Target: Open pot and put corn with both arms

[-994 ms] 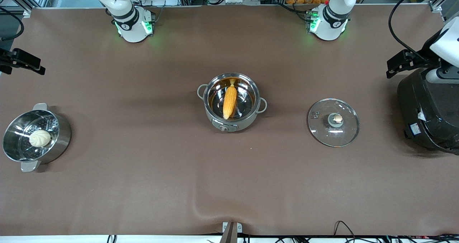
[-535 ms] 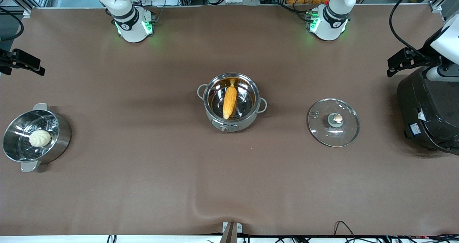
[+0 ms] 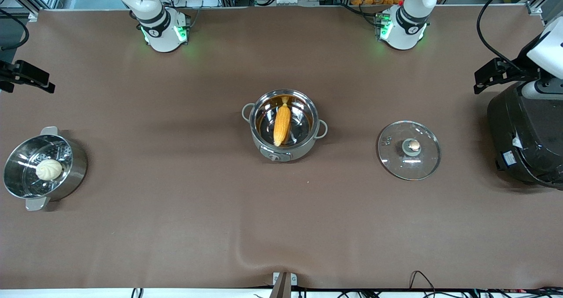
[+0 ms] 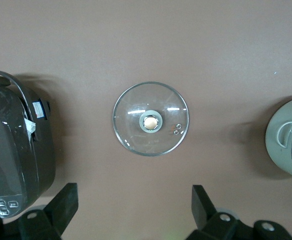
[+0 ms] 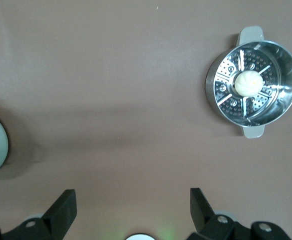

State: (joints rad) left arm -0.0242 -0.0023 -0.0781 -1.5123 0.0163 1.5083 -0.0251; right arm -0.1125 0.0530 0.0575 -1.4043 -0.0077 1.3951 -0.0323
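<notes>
The steel pot (image 3: pixel 310 136) stands open at the table's middle with its knob facing the front camera. The yellow-orange corn (image 3: pixel 281 124) lies inside it. The pot's glass lid (image 3: pixel 409 150) lies flat on the table beside it, toward the left arm's end, and also shows in the left wrist view (image 4: pixel 151 119). My left gripper (image 3: pixel 483 80) is open and empty, high over the table beside the black cooker, its wide gap showing in its wrist view (image 4: pixel 134 205). My right gripper (image 3: pixel 44 83) is open and empty (image 5: pixel 131 207), high over the right arm's end.
A steel steamer pot (image 3: pixel 75 166) holding a white bun (image 3: pixel 49 169) stands at the right arm's end; its wrist view shows it too (image 5: pixel 281 65). A large black cooker (image 3: pixel 525 135) stands at the left arm's end. The brown cloth has a wrinkle near the front edge.
The left arm has not moved. The pot, corn, lid and right arm have not moved.
</notes>
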